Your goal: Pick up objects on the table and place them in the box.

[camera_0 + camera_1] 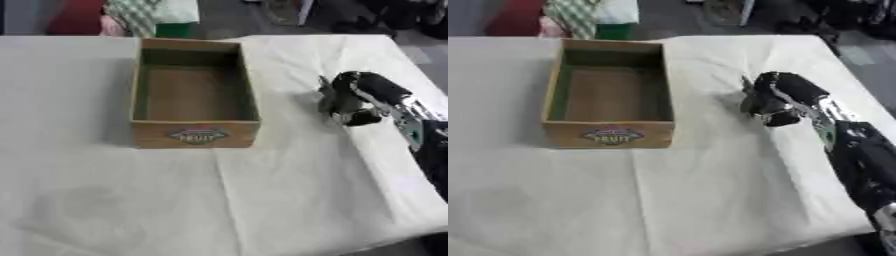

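box [195, 134] sits empty, mid-table on white cloth [262, 200]. right hand [770, 105] beside it, fingers curled; contents cannot tell. risk: anything held may drop short of the box.

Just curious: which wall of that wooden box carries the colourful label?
The short near wall of the wooden box, the one facing the robot; the others look bare.

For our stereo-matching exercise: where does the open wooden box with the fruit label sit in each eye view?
Left eye view: the open wooden box sits upper centre, just left of the middle.
Right eye view: the same box sits further left, upper left of centre.
Shared landmark: the robot's black right hand, on the white cloth to the box's right.
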